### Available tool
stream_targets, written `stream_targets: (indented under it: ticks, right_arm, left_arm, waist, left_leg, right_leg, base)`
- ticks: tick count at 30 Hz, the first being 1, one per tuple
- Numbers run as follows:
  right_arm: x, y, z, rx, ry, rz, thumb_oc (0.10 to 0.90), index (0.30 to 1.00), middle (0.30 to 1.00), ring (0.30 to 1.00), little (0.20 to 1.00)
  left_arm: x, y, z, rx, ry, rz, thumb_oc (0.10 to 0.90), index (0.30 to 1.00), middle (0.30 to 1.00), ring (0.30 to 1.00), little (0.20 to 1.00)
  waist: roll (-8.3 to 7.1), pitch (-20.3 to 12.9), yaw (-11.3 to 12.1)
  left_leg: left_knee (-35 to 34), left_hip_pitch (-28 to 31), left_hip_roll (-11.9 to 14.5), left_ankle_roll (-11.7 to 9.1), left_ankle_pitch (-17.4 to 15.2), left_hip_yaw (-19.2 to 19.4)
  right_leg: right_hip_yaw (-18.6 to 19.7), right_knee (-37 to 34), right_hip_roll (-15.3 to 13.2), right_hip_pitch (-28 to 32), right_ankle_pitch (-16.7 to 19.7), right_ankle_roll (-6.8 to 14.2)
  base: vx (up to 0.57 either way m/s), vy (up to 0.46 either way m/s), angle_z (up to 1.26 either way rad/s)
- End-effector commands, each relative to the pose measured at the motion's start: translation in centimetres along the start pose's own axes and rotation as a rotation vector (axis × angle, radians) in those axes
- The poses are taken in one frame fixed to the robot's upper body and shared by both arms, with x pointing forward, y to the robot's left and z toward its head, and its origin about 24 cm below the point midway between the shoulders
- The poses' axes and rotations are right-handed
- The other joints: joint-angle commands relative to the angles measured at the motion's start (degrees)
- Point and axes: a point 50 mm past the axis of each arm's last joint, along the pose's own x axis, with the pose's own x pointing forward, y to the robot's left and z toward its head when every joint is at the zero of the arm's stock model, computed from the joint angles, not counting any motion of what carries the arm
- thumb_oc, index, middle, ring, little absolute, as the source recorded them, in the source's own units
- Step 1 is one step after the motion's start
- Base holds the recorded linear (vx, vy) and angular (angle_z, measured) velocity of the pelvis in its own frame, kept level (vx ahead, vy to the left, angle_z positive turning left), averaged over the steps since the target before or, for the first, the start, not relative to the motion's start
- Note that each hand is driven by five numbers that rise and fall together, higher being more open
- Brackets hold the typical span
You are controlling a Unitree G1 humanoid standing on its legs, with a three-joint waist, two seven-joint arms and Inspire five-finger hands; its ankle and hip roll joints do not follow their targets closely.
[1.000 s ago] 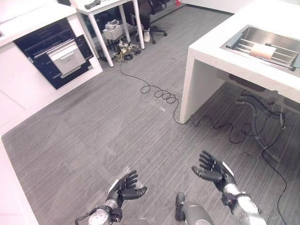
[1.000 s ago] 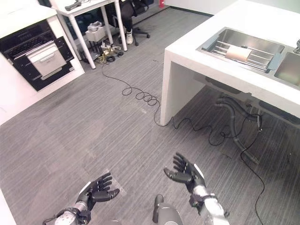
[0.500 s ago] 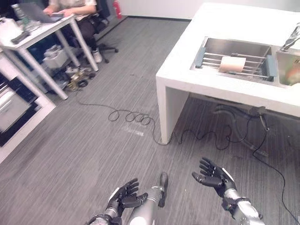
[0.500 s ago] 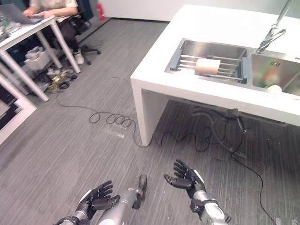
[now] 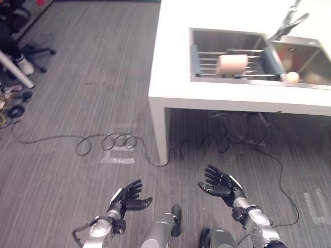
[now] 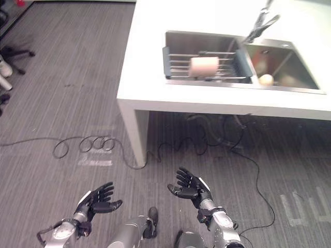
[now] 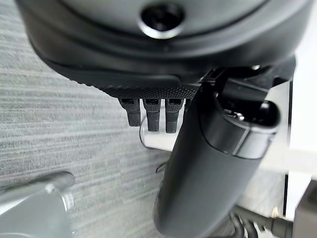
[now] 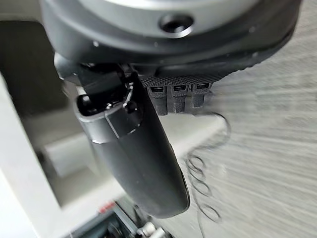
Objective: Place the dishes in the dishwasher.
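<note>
The whole view has swung within the last second, so that the black built-in appliance and the desk on white legs are lost and the white counter [image 5: 232, 101] with its stainless double sink [image 6: 238, 64] is brought squarely ahead, which suggests that the dishes are being approached, not yet handled. A pale cylindrical dish [image 5: 232, 64] is seen lying on the wire rack [image 6: 207, 66] across the left basin, and a small round pale item [image 6: 266, 79] in the right basin. The left hand [image 5: 125, 198] and the right hand [image 5: 221, 185] are held low over the grey floor, well short of the counter, fingers spread and relaxed, nothing grasped.
</note>
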Motion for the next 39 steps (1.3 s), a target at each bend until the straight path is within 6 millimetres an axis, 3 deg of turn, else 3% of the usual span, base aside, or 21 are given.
stream_targets:
  ticks: [1,3,6,9,13,15,18,20,22,24,28,30,31,34,37,39]
  right_arm:
    - [0.5,-0.3,3.8,-0.109,-0.139,0.079,0.800,0.900,0.900,0.900,0.900]
    - [0.5,-0.1,3.7,-0.106,-0.113,0.105,0.800,0.900,0.900,0.900,0.900]
    - [0.7,0.1,3.4,-0.107,-0.084,0.127,0.800,0.900,0.900,0.900,0.900]
    - [0.9,0.6,3.6,-0.131,-0.071,0.155,0.800,0.900,0.900,0.900,0.900]
    - [0.3,-0.2,2.9,-0.110,-0.050,0.109,0.800,0.900,0.900,0.900,0.900]
    - [-0.2,-0.7,2.3,-0.097,-0.036,0.080,0.800,0.900,0.900,0.900,0.900]
    - [-0.6,-0.9,1.4,-0.096,0.001,0.072,0.800,0.900,0.900,0.900,0.900]
    - [-0.9,-0.9,1.0,-0.094,0.017,0.069,0.800,0.900,0.900,0.900,0.900]
    - [-0.9,-0.8,0.6,-0.092,0.030,0.068,0.800,0.900,0.900,0.900,0.900]
    - [-0.8,-0.7,0.2,-0.077,0.043,0.075,0.800,0.900,0.900,0.900,0.900]
    - [-0.4,0.2,-0.5,-0.071,0.060,0.125,0.800,0.900,0.900,0.900,0.900]
    - [0.0,0.9,-0.5,-0.098,0.067,0.176,0.800,0.900,0.900,0.900,0.900]
    - [0.3,1.3,-0.5,-0.102,0.067,0.211,0.800,0.900,0.900,0.900,0.900]
    - [0.6,2.0,-0.7,-0.118,0.086,0.258,0.800,0.900,0.900,0.900,0.900]
    - [0.6,2.5,-1.2,-0.114,0.106,0.278,0.800,0.900,0.900,0.900,0.900]
    - [0.8,3.0,-1.5,-0.101,0.130,0.317,0.800,0.900,0.900,0.900,0.900]
  left_arm:
    - [-0.9,-1.1,0.5,-0.028,-0.097,-0.013,0.800,0.900,0.900,0.900,0.900]
    - [-0.7,-1.0,0.8,-0.023,-0.095,-0.003,0.800,0.900,0.900,0.900,0.900]
    - [-0.6,-1.0,0.8,-0.030,-0.081,0.011,0.800,0.900,0.900,0.900,0.900]
    - [-0.4,-1.5,0.9,-0.033,-0.071,-0.008,0.800,0.900,0.900,0.900,0.900]
    - [-0.2,-2.8,-0.3,0.000,-0.020,-0.060,0.800,0.900,0.900,0.900,0.900]
    - [0.1,-3.2,-0.7,0.009,0.006,-0.073,0.800,0.900,0.900,0.900,0.900]
    - [0.0,-3.6,-1.6,0.000,0.044,-0.069,0.800,0.900,0.900,0.900,0.900]
    - [-0.2,-3.5,-2.0,0.010,0.060,-0.068,0.800,0.900,0.900,0.900,0.900]
    - [-0.6,-3.1,-2.6,0.018,0.074,-0.057,0.800,0.900,0.900,0.900,0.900]
    - [-0.8,-2.6,-3.1,0.007,0.093,-0.013,0.800,0.900,0.900,0.900,0.900]
    - [-0.7,-1.7,-3.5,0.030,0.130,0.041,0.800,0.900,0.900,0.900,0.900]
    - [-0.6,-1.5,-3.7,0.076,0.143,0.043,0.800,0.900,0.900,0.900,0.900]
    - [-0.6,-1.5,-3.9,0.089,0.149,0.049,0.800,0.900,0.900,0.900,0.900]
    - [-0.6,-1.1,-3.9,0.079,0.148,0.066,0.800,0.900,0.900,0.900,0.900]
    - [-0.2,-1.1,-3.4,0.098,0.140,0.052,0.800,0.900,0.900,0.900,0.900]
    - [0.4,-1.1,-2.8,0.096,0.135,0.063,0.800,0.900,0.900,0.900,0.900]
  waist:
    - [1.77,-3.56,-1.31]
    - [1.11,-4.14,-1.37]
    - [0.24,-4.50,-0.88]
    - [-0.65,-4.78,-0.45]
    - [-1.37,-4.47,-1.60]
    - [-1.76,-4.32,-2.27]
    - [0.31,-4.90,-1.73]
    - [1.45,-4.93,-1.38]
    - [1.50,-5.00,-0.78]
    - [1.48,-5.42,-0.04]
    - [1.61,-6.07,0.25]
    - [1.39,-5.22,0.62]
    - [1.30,-4.65,0.83]
    - [1.14,-4.52,1.02]
    - [0.45,-5.40,0.92]
    - [-0.13,-6.71,1.06]
  left_leg:
    - [-22.31,13.42,0.91,0.64,5.67,0.88]
    - [-22.31,13.35,3.03,-0.59,6.71,-0.05]
    - [-22.31,13.49,5.44,-2.01,7.81,-0.26]
    - [-22.31,13.47,8.70,-3.92,9.62,1.15]
    - [-22.31,14.63,10.55,-4.98,14.13,5.43]
    - [-22.31,15.58,9.22,-4.81,13.89,7.90]
    - [-22.31,12.86,1.53,-3.15,10.34,4.80]
    - [-22.31,10.51,0.11,-3.07,10.76,4.49]
    - [-22.31,8.62,-0.14,-2.47,11.34,5.18]
    - [-22.31,8.34,-1.55,-1.54,10.95,2.38]
    - [-22.31,8.82,-0.59,-0.03,9.39,3.45]
    - [-22.31,9.72,-0.13,1.16,8.85,5.20]
    - [-22.31,10.17,0.27,1.79,8.38,5.83]
    - [-22.31,10.79,1.76,1.32,8.00,6.44]
    - [-22.31,11.26,3.59,0.33,8.00,5.70]
    - [-22.31,11.42,8.19,-2.26,8.90,4.52]
  right_leg:
    - [2.66,-5.98,2.12,0.24,10.93,-1.39]
    - [2.74,-5.98,3.51,2.30,7.53,-0.80]
    - [1.31,-5.98,4.40,4.03,5.35,-1.43]
    - [-2.16,-5.98,5.39,5.37,3.43,-3.29]
    - [-4.96,-5.98,6.63,7.72,2.09,-6.06]
    - [-6.03,-5.98,6.59,9.09,1.53,-6.63]
    - [-5.93,-5.98,9.72,8.99,1.69,-6.10]
    - [-6.69,-5.98,11.35,9.19,1.49,-6.01]
    - [-6.56,-5.98,12.28,9.68,0.55,-6.13]
    - [-5.90,-5.98,12.81,9.34,0.57,-6.00]
    - [-8.42,-5.97,13.86,10.20,2.93,-5.53]
    - [-9.29,2.48,12.45,8.07,2.97,-4.90]
    - [-9.95,6.36,10.32,6.55,3.56,-4.46]
    - [-9.79,3.70,7.09,7.46,4.90,-3.96]
    - [-7.47,-3.44,3.60,10.23,6.66,-2.57]
    - [-5.73,-5.98,0.41,11.21,6.87,-0.60]
  base:
    - [0.31,-0.610,-0.08]
    - [0.20,-0.476,0.53]
    - [0.12,-0.407,0.56]
    - [0.06,-0.415,0.36]
    - [0.09,-0.331,0.38]
    - [0.13,-0.196,0.43]
    - [0.14,-0.041,0.39]
    - [0.11,-0.006,0.01]
    - [0.10,0.032,-0.17]
    - [0.08,0.053,-0.41]
    - [0.05,0.039,-0.52]
    - [-0.05,0.059,-0.49]
    - [-0.11,-0.022,-0.56]
    - [-0.10,-0.177,-0.51]
    - [-0.05,-0.430,-0.34]
    - [-0.11,-0.798,-0.05]
